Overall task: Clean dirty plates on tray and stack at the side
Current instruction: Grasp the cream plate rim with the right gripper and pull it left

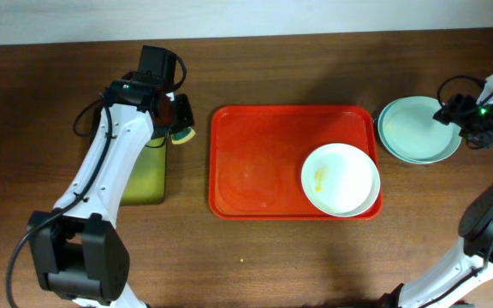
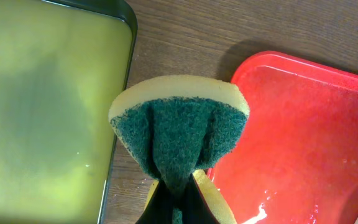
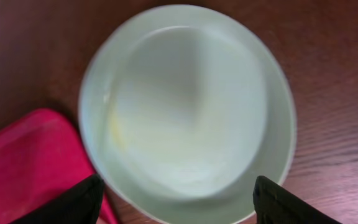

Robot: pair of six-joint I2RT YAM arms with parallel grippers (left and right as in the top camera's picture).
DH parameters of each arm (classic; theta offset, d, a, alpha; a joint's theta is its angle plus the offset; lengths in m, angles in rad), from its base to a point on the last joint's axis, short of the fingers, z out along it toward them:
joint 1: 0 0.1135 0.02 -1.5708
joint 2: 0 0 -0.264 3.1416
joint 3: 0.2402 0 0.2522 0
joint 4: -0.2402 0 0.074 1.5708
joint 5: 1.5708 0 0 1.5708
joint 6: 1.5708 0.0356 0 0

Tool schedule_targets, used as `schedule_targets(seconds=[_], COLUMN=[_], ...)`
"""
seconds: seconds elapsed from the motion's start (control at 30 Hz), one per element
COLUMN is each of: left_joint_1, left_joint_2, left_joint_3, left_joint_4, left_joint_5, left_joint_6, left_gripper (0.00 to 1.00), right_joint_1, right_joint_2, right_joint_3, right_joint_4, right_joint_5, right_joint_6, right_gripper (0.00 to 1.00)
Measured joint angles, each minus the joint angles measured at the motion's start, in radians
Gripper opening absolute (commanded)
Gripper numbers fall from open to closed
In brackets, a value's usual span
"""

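1. Clamping a sponge (image 2: 179, 134), the left gripper (image 2: 176, 208) hangs beside the red tray (image 1: 255, 171).
2. The smeared white plate (image 1: 341, 180) lies on that tray.
3. The right gripper (image 3: 178, 190) gapes over stacked pale plates (image 1: 416, 128).

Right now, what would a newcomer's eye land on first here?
The large bright red rectangular plastic tray mid-table, with a round white plate, yellow-smeared, in its right end. Next, the yellow sponge with green scouring pad pinched in the left tool, left of the tray.
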Motion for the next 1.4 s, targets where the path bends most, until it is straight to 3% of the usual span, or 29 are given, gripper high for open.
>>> schedule_targets(seconds=[0.13, 0.23, 0.3, 0.33, 0.4, 0.47, 0.63, 1.1, 1.27, 1.4], left_joint_1=[0.0, 0.0, 0.0, 0.0, -0.001, -0.004, -0.006, -0.006, -0.006, -0.006], left_joint_2=[0.0, 0.0, 0.0, 0.0, 0.0, 0.0, 0.0, 0.0, 0.0, 0.0], left_joint_3=[0.0, 0.0, 0.0, -0.001, -0.001, -0.001, -0.001, -0.001, -0.001, -0.001], left_joint_4=[0.0, 0.001, -0.002, -0.001, -0.003, -0.004, 0.0, 0.0, 0.0, 0.0], left_joint_5=[0.0, 0.001, 0.001, 0.001, 0.004, 0.005, 0.004, 0.004, 0.004, 0.004], left_joint_6=[0.004, 0.012, 0.015, 0.015, 0.015, 0.015, 0.015, 0.015, 0.015, 0.015], left_gripper=[0.0, 0.0, 0.0, 0.0, 0.0, 0.0, 0.0, 0.0, 0.0, 0.0], right_joint_1=[0.071, 0.217, 0.375, 0.411, 0.439, 0.443, 0.443, 0.443, 0.443, 0.443], right_joint_2=[-0.228, -0.32, -0.315, -0.315, -0.311, -0.309, -0.309, -0.309, -0.309, -0.309], right_joint_3=[-0.001, -0.009, -0.152, -0.251, -0.443, -0.536, -0.656, -0.639, -0.632, -0.632], right_joint_4=[-0.078, -0.38, -0.298, -0.213, -0.083, -0.055, 0.016, 0.048, 0.047, 0.143], right_joint_5=[-0.006, 0.016, 0.15, 0.208, 0.262, 0.278, 0.271, 0.054, 0.141, 0.235], right_joint_6=[0.0, -0.038, -0.031, -0.006, 0.017, 0.028, 0.105, 0.163, 0.166, 0.166], right_gripper=[0.77, 0.81, 0.8, 0.72, 0.67, 0.53, 0.47, 0.45, 0.47, 0.46])
